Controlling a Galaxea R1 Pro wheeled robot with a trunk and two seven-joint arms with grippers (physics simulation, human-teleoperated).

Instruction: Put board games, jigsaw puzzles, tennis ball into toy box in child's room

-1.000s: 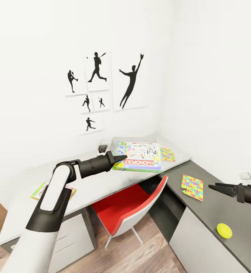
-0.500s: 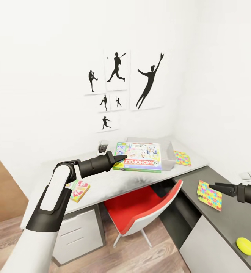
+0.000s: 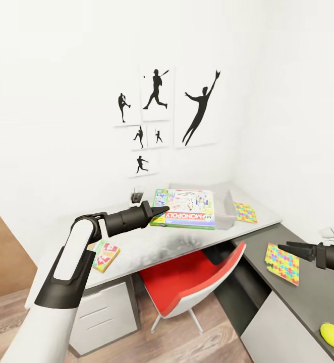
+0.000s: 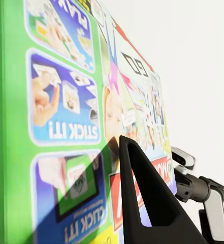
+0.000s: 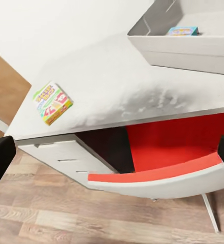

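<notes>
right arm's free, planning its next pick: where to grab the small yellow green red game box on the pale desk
Probably from straight above, pinching the small yellow, green and red game box across its narrower width, on the two long side walls. It lies flat on the pale grey-white desk with nothing crowding it, and looks thick enough for the open right gripper's fingers.
</notes>
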